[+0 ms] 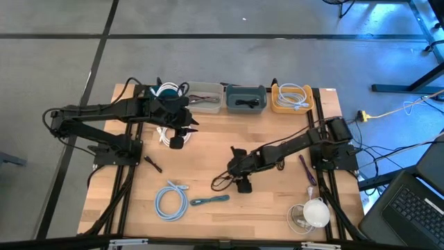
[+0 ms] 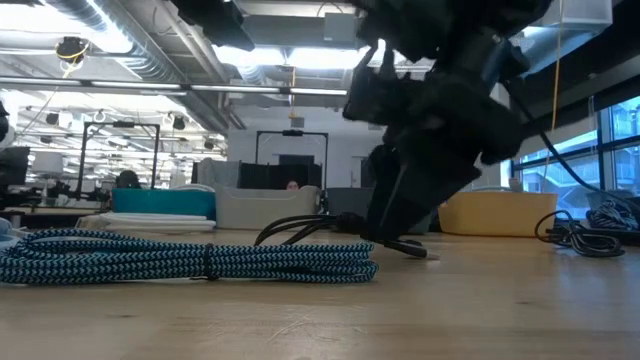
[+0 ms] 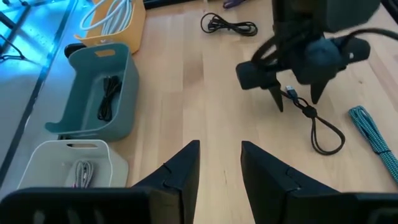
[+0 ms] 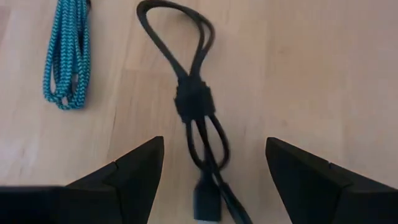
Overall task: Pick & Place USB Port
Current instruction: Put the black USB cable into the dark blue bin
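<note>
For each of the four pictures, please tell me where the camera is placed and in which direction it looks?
High view: above the table, straight down; both arms, four bins at the far edge.
Low view: at tabletop height, level across; teal braided cable, right arm above.
Left wrist view: on the left arm, past its left claw; teal bin, right arm.
Right wrist view: on the right arm, past its open right claw, down on the wood.
Shared: both wrist views show the black cable.
</note>
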